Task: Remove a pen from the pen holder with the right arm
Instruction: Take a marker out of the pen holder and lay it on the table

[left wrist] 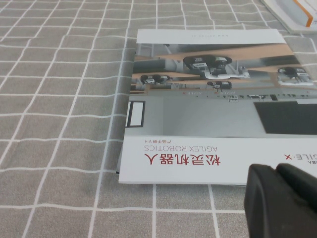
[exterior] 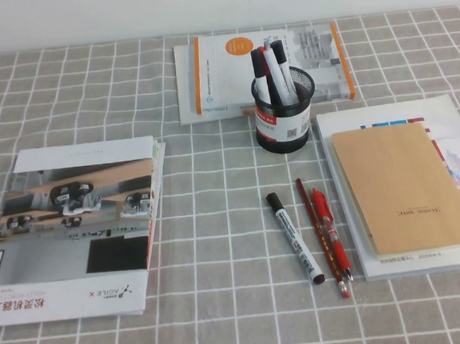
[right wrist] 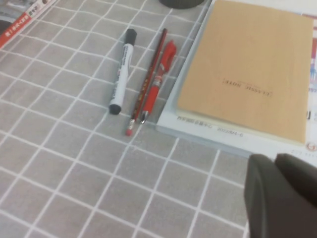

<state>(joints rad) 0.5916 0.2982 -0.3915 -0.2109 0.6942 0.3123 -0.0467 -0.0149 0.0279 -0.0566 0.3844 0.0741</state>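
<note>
A black mesh pen holder (exterior: pixel 284 112) stands at the middle back of the table with several markers (exterior: pixel 274 73) upright in it. In front of it lie a white marker (exterior: pixel 294 237), a red pencil (exterior: pixel 321 236) and a red pen (exterior: pixel 330 232), side by side. Neither arm shows in the high view. My right gripper (right wrist: pixel 275 166) hovers shut and empty over the cloth, near the front corner of the booklets; the marker (right wrist: pixel 122 70), pencil (right wrist: pixel 147 79) and red pen (right wrist: pixel 157 82) lie ahead of it. Near a brochure's front edge, my left gripper (left wrist: pixel 276 171) is shut and empty.
An AgileX brochure (exterior: pixel 79 228) lies at the left, also in the left wrist view as the brochure (left wrist: pixel 213 99). A white and orange book (exterior: pixel 265 65) lies behind the holder. A tan notebook (exterior: pixel 402 186) rests on white booklets (exterior: pixel 449 123) at the right.
</note>
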